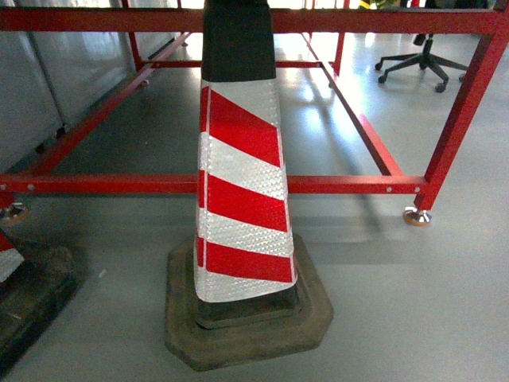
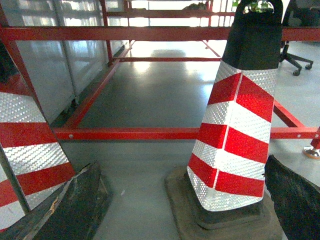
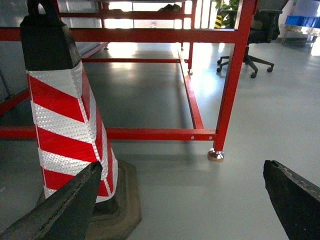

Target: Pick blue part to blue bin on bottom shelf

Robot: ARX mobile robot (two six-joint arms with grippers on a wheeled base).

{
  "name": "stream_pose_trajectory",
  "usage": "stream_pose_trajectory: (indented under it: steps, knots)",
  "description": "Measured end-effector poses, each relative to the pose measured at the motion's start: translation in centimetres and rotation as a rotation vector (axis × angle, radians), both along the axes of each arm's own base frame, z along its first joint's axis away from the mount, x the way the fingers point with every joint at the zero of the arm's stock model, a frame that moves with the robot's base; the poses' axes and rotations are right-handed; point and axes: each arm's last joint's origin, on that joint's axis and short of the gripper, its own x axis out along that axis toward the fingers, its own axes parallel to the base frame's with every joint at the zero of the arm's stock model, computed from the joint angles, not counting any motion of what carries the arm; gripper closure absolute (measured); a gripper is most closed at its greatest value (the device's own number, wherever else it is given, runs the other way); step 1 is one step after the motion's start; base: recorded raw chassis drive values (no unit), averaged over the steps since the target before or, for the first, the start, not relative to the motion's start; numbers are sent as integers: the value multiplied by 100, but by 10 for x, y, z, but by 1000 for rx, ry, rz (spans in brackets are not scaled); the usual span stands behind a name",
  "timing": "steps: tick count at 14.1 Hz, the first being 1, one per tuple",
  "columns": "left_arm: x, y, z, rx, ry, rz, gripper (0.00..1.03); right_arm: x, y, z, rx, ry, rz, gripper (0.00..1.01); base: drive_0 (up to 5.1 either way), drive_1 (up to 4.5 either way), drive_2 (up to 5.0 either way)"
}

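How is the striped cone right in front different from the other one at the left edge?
The cone in front stands almost whole in the head view, from black top to dark base; the left cone is cut off by the frame, showing only a sliver of stripe and base. The front one stands before the red frame's middle, the other near its left corner. Both share red-and-white reflective stripes and dark bases.

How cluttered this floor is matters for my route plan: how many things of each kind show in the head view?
Red-and-white traffic cones: 2 (one central, one cut off at the left edge)
Red metal frame: 1
Office chair: 1
Total: 4
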Motion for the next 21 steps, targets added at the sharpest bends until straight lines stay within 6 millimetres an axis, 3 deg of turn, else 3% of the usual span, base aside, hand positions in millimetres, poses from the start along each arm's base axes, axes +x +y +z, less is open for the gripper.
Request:
stream_pose_trajectory:
  steps: [21]
  knots:
    - [0, 0, 0, 1, 0, -2, 5, 0, 0, 0, 0, 1, -3, 3, 0, 0, 0]
